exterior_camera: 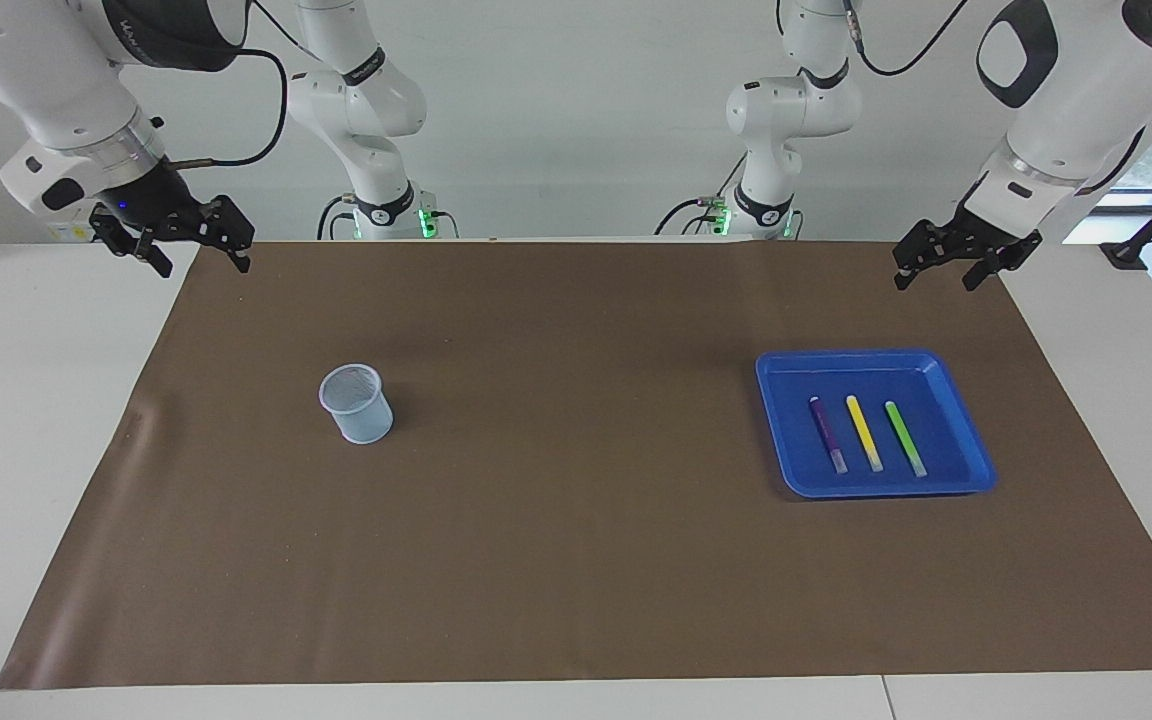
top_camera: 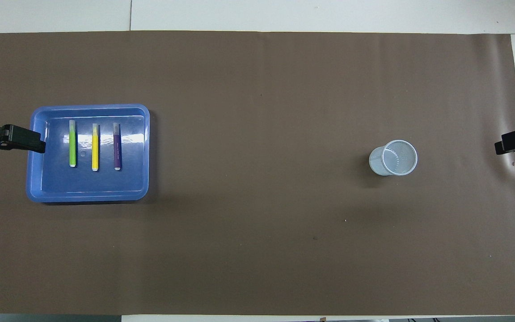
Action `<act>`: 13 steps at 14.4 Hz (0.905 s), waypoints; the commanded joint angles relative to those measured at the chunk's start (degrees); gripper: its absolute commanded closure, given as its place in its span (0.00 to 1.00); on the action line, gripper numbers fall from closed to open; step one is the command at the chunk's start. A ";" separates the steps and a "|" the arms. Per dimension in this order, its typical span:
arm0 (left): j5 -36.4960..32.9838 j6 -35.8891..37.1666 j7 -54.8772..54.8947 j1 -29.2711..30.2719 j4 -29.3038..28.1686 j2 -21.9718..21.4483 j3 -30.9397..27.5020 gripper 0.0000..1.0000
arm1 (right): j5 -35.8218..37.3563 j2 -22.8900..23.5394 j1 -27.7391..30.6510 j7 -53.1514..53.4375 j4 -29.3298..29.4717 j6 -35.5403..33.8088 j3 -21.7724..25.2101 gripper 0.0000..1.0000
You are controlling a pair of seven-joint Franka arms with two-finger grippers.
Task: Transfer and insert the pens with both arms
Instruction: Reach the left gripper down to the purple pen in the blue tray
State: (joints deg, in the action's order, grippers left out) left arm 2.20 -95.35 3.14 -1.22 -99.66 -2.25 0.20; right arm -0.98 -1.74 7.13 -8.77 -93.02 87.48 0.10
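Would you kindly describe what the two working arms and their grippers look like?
Both arms are white and rounded with dark panels, silver wrist rings and black cables. The left gripper and right gripper are black, each with two fingers on linked bars.

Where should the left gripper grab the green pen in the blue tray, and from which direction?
Grip the green pen mid-barrel, coming straight down, fingers closing across its width. It lies flat in the blue tray, and the yellow pen beside it leaves a gap for a finger.
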 commanded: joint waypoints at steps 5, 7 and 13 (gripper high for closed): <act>-1.15 -22.03 -5.93 -4.22 -15.45 1.19 -0.12 0.00 | -0.34 -0.55 0.43 0.77 -0.14 -0.65 -0.46 0.00; -1.15 -26.97 -7.09 -5.46 -17.05 3.82 -0.12 0.00 | -0.34 -0.55 0.43 0.77 -0.14 -0.65 -0.46 0.00; -1.15 -33.75 -6.65 -6.52 -23.72 5.94 -0.12 0.00 | -0.42 -0.55 0.43 0.77 -0.14 -0.65 -0.46 0.00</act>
State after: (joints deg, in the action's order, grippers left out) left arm 2.20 -125.53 -2.94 -7.32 -119.08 5.41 0.61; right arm -1.01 -1.74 7.13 -8.77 -93.02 87.48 0.10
